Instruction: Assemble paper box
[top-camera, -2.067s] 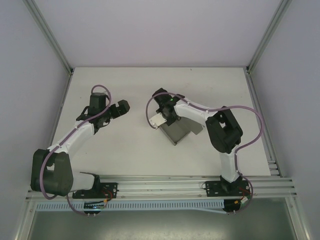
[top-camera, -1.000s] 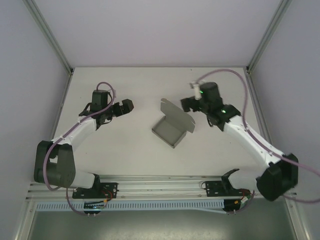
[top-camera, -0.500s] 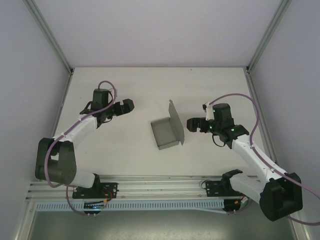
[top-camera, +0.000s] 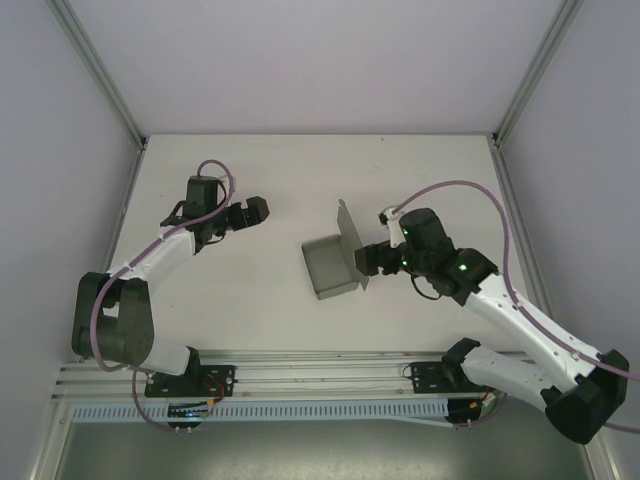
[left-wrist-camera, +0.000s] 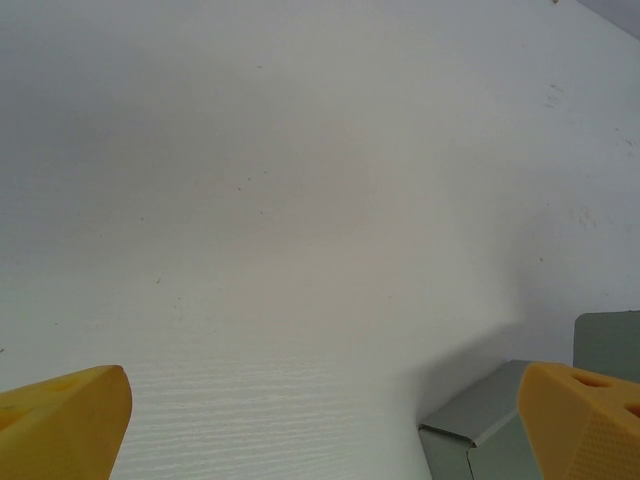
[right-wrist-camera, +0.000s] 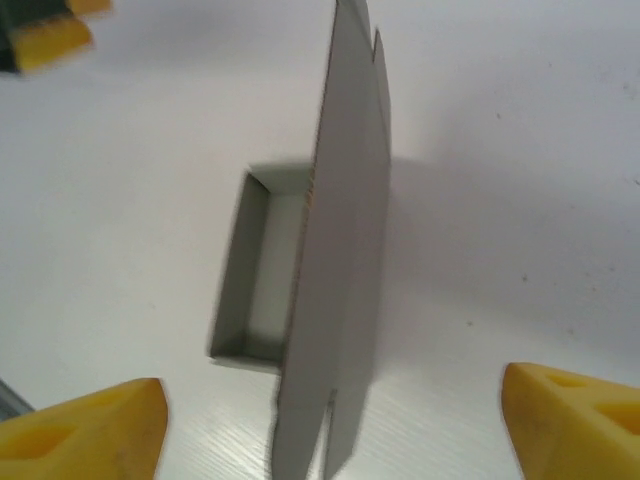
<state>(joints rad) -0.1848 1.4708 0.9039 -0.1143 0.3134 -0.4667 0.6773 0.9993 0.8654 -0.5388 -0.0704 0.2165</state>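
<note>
Centrally, the grey cardboard box (top-camera: 328, 270) sat lid-upright on the surface (top-camera: 250, 300); left fingers (left-wrist-camera: 60, 420) and right fingers (right-wrist-camera: 85, 430) gaped wide, empty.

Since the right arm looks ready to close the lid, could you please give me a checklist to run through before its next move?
1. Right end effector open: ok, fingers wide apart in its wrist view.
2. Lid standing upright, centred between those fingers: ok.
3. Paper box tray walls raised: ok.
4. Tray inside free of objects: ok where visible; the lid hides part.
5. Left end effector open and apart from the box: ok.
6. Contact between right end effector and lid: cannot tell.
</note>
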